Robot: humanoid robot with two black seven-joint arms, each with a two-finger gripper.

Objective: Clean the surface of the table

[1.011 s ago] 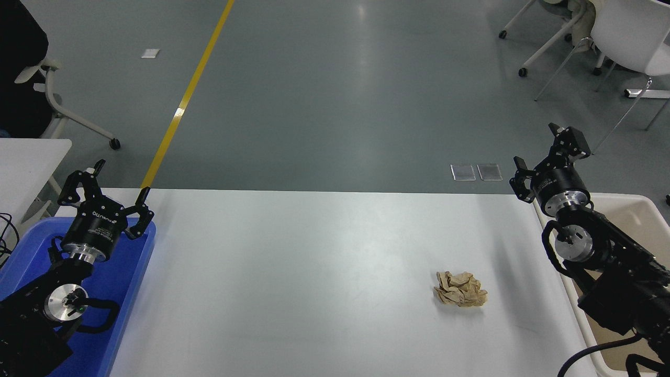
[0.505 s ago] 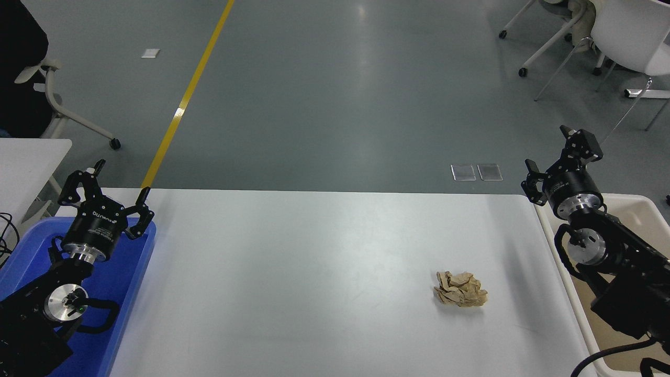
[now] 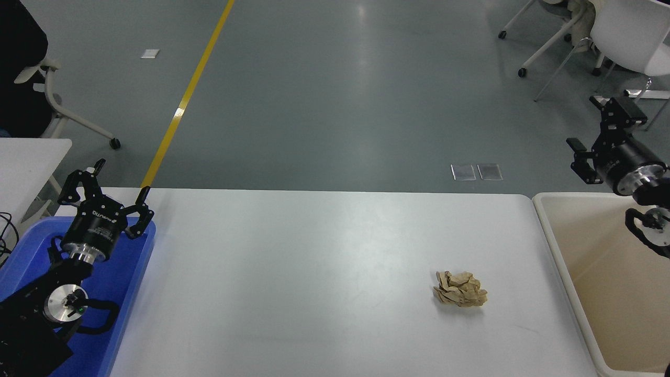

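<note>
Crumpled brown paper (image 3: 460, 296) is seen on the table surface (image 3: 314, 262) near its right edge. Right gripper (image 3: 596, 131) is held fingers apart by the beige bin's (image 3: 586, 303) far corner; left gripper (image 3: 104, 183), also spread, is parked over the blue tray (image 3: 131, 272).

We see the table surface (image 3: 314, 272) in plain white, matte, with no pattern. The crumpled paper ball (image 3: 460, 296) on it is light brown, with darker creases. The tray (image 3: 128, 277) at the left is bright blue, and the bin (image 3: 602, 262) at the right is beige. Both grippers, the left gripper (image 3: 107, 188) and the right gripper (image 3: 596, 128), are black. The floor (image 3: 340, 94) is grey-green with one yellow line (image 3: 188, 91).
</note>
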